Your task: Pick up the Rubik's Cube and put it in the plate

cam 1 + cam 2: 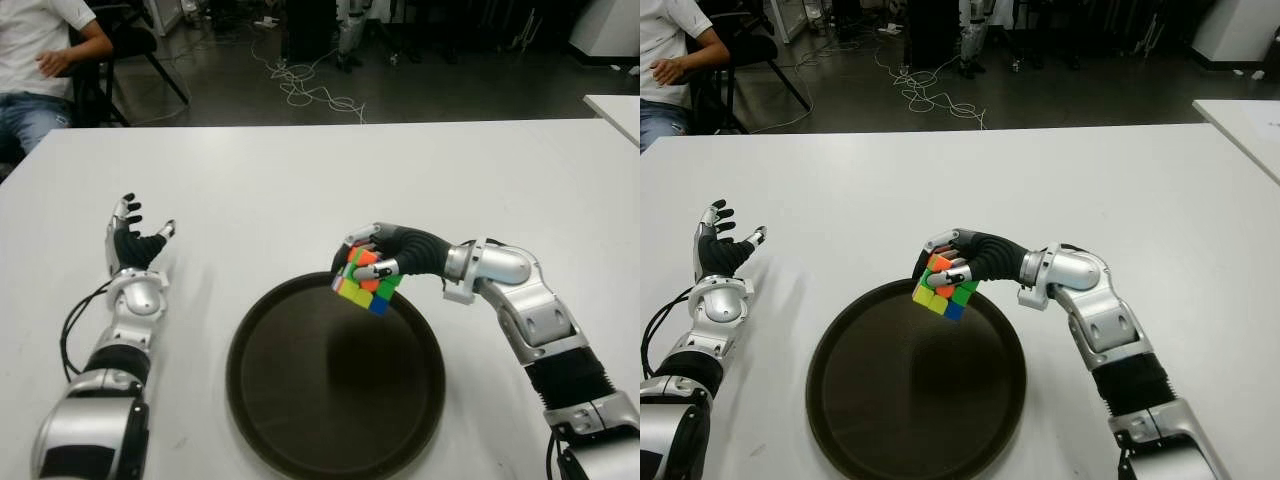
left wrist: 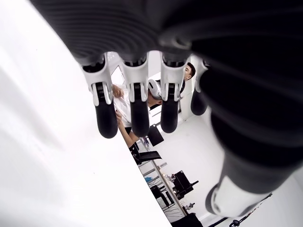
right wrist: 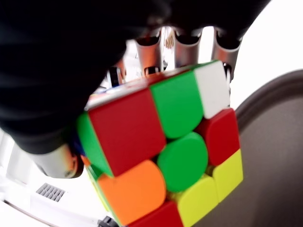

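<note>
My right hand [image 1: 372, 262] is shut on the multicoloured Rubik's Cube [image 1: 366, 281], holding it just above the far rim of the round dark plate [image 1: 335, 400]. In the right wrist view the cube [image 3: 165, 151] fills the frame, tilted, with the fingers [image 3: 187, 45] curled over its far side and the plate's rim [image 3: 274, 142] beside it. My left hand [image 1: 135, 240] shows at the left of the white table [image 1: 300, 180], palm sideways with the fingers spread and nothing in it. The left wrist view shows those fingers [image 2: 137, 109] straight and apart.
The plate sits near the table's front edge, between my two arms. A seated person [image 1: 40, 60] is beyond the table's far left corner. Cables [image 1: 310, 90] lie on the floor behind. A second white table's corner [image 1: 615, 110] shows at the far right.
</note>
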Tool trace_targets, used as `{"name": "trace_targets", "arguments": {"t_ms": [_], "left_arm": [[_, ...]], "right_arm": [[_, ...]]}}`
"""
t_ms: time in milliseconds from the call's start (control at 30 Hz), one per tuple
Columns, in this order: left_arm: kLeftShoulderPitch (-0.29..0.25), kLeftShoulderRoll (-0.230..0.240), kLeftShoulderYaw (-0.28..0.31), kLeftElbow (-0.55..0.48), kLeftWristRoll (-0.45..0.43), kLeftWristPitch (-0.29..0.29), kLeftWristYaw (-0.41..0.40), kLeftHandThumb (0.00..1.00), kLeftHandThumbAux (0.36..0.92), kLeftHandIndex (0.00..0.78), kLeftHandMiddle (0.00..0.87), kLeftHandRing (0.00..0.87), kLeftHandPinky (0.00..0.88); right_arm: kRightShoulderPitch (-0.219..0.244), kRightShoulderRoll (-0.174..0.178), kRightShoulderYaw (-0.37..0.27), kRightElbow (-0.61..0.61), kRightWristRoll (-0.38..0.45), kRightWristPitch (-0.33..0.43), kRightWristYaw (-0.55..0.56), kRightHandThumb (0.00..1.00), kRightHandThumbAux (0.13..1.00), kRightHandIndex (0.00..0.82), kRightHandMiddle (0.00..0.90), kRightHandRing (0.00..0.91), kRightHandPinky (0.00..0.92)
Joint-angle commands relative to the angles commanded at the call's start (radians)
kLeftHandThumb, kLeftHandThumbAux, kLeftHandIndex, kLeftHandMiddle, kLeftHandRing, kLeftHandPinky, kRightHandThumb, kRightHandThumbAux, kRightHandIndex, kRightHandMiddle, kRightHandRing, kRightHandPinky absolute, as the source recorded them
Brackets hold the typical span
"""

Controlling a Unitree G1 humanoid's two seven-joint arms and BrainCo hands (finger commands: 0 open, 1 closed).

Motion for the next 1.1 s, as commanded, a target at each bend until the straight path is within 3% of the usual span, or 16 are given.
{"name": "trace_targets", "arguments": {"t_ms": [300, 467, 700, 1100], "left_arm": [[0.001, 0.002, -0.004, 0.000, 0.005, -0.013, 0.005, 0.154, 0.779, 0.118, 0.199, 0.229, 0.283], [0.000, 0.004, -0.006, 0.003, 0.007, -0.010, 0.005, 0.142, 0.775, 0.122, 0.211, 0.243, 0.303], [0.003, 0.003, -0.004, 0.002, 0.004, -0.014, 0.003, 0.147, 0.777, 0.123, 0.203, 0.224, 0.266], [0.001, -0.001, 0.000, -0.001, -0.002, -0.007, 0.000, 0.149, 0.778, 0.118, 0.194, 0.213, 0.258]], "right_arm": [[-0.007, -0.011, 0.014, 0.010, -0.021, -0.054, 0.007, 0.681, 0.730, 0.437, 0.798, 0.826, 0.810], [-0.005, -0.006, 0.014, 0.021, -0.026, -0.071, -0.004, 0.681, 0.730, 0.437, 0.798, 0.827, 0.814], [0.001, -0.002, 0.024, 0.020, -0.053, -0.066, -0.038, 0.681, 0.731, 0.436, 0.797, 0.823, 0.809], [0.010, 0.014, 0.023, 0.046, -0.071, -0.126, -0.070, 0.681, 0.731, 0.436, 0.795, 0.817, 0.801]]}}
